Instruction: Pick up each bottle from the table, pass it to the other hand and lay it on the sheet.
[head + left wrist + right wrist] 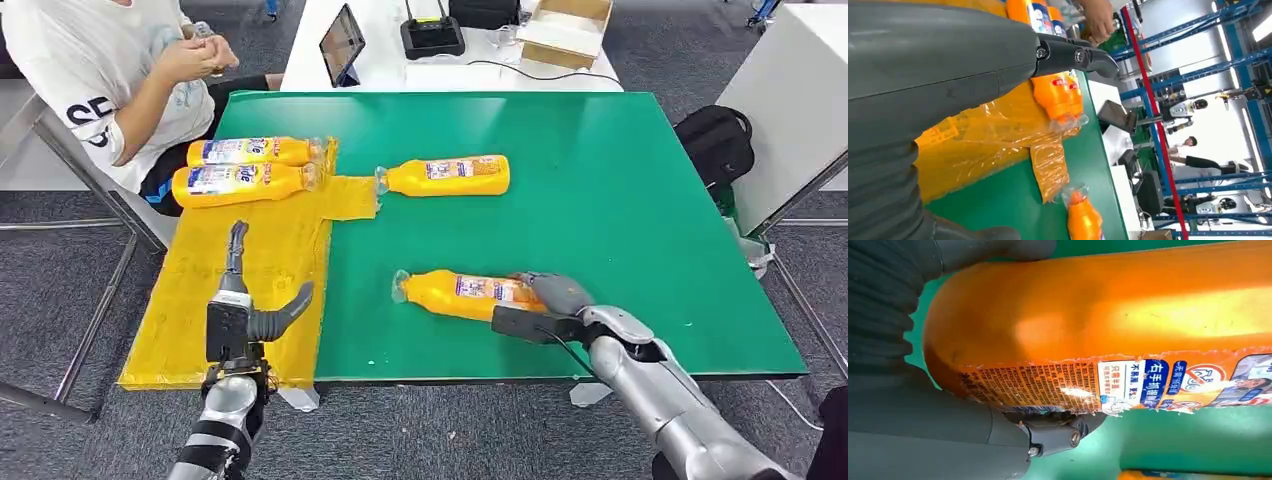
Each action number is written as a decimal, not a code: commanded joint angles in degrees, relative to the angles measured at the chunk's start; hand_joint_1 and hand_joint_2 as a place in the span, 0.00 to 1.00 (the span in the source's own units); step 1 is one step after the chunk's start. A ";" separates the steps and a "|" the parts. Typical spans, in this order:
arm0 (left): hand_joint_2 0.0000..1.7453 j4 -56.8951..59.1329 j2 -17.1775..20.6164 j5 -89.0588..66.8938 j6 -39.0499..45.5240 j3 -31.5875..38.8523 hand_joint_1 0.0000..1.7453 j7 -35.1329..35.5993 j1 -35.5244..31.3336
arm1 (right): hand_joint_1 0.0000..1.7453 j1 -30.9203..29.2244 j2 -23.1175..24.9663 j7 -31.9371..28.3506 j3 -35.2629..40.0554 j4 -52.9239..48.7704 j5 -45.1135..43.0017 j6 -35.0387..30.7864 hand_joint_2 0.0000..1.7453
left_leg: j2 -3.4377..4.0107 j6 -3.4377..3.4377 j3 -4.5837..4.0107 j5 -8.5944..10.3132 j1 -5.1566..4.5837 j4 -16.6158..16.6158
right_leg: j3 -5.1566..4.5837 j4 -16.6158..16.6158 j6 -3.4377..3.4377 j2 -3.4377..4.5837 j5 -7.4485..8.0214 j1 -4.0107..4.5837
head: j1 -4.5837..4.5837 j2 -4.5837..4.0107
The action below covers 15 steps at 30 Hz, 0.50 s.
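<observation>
An orange bottle [450, 293] lies on its side on the green table [620, 190] near the front edge, cap pointing left. My right hand [550, 300] grips its base end; in the right wrist view the thumb [1048, 432] and fingers wrap the bottle [1108, 320]. My left hand [245, 310] hovers open over the yellow sheet [200, 330], holding nothing. Two bottles [255, 151] [245, 182] lie side by side at the sheet's far end. A further bottle [445, 176] lies on the table, cap touching the sheet's tab. The left wrist view shows the left hand [938, 65], the sheet [978, 145] and the paired bottles [1055, 95].
A person [110, 70] sits at the table's far left corner, hands raised and holding something small. A white desk behind carries a tablet [342, 42], a router [432, 35] and a cardboard box [565, 28]. A black bag [715, 140] sits on the floor at right.
</observation>
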 commanded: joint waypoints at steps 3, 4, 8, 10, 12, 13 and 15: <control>1.00 1.66 0.10 0.46 -0.66 -0.45 0.00 0.95 -1.26 | 1.00 2.69 3.59 -1.85 -1.40 0.97 -0.05 -2.33 1.00 | 0.05 0.02 0.15 -0.04 0.07 -0.05 | 0.16 -0.08 -0.18 -0.02 -0.02 0.11 | -0.02 0.00; 1.00 1.63 0.12 0.52 -0.86 -0.47 0.00 0.98 -1.24 | 1.00 3.28 3.92 -2.68 -2.30 0.34 -0.51 -2.75 1.00 | 0.06 0.03 0.24 -0.06 0.08 -0.08 | 0.24 -0.11 -0.25 -0.04 -0.03 0.13 | -0.02 0.00; 1.00 0.16 -0.65 2.45 -3.55 0.25 0.00 2.55 0.01 | 1.00 11.03 11.60 -7.56 -13.86 -10.53 -0.72 -15.80 1.00 | 0.03 0.03 0.18 -0.04 0.09 -0.06 | 0.19 -0.11 -0.21 -0.06 -0.01 0.13 | 0.00 0.00; 1.00 -0.43 -1.28 4.37 -5.75 0.39 0.00 3.69 0.58 | 1.00 14.62 16.06 -11.57 -18.88 -18.13 0.38 -25.05 1.00 | 0.06 0.01 0.16 -0.05 0.10 -0.07 | 0.15 -0.10 -0.21 -0.01 -0.02 0.13 | 0.00 0.00; 1.00 -0.74 -1.87 7.12 -8.87 -0.27 0.00 4.87 1.03 | 1.00 18.81 21.44 -17.36 -22.82 -27.85 -2.37 -34.03 1.00 | 0.26 -0.01 0.25 -0.14 0.13 -0.08 | 0.15 -0.07 -0.32 0.16 -0.06 0.18 | 0.00 0.00; 1.00 -0.63 -2.07 8.34 -9.93 -0.37 0.00 5.33 1.05 | 1.00 19.99 21.80 -17.45 -23.05 -30.83 -2.13 -35.32 1.00 | 0.21 -0.03 0.03 -0.11 0.08 -0.01 | -0.03 0.04 -0.23 0.15 -0.05 0.11 | 0.00 0.00; 1.00 -0.46 -2.30 10.38 -11.83 -1.25 0.00 5.86 0.82 | 1.00 21.39 23.64 -20.18 -24.83 -33.75 -5.37 -38.19 1.00 | 0.18 -0.03 -0.03 -0.19 0.15 0.06 | -0.04 0.15 -0.29 0.13 -0.14 0.17 | 0.00 0.00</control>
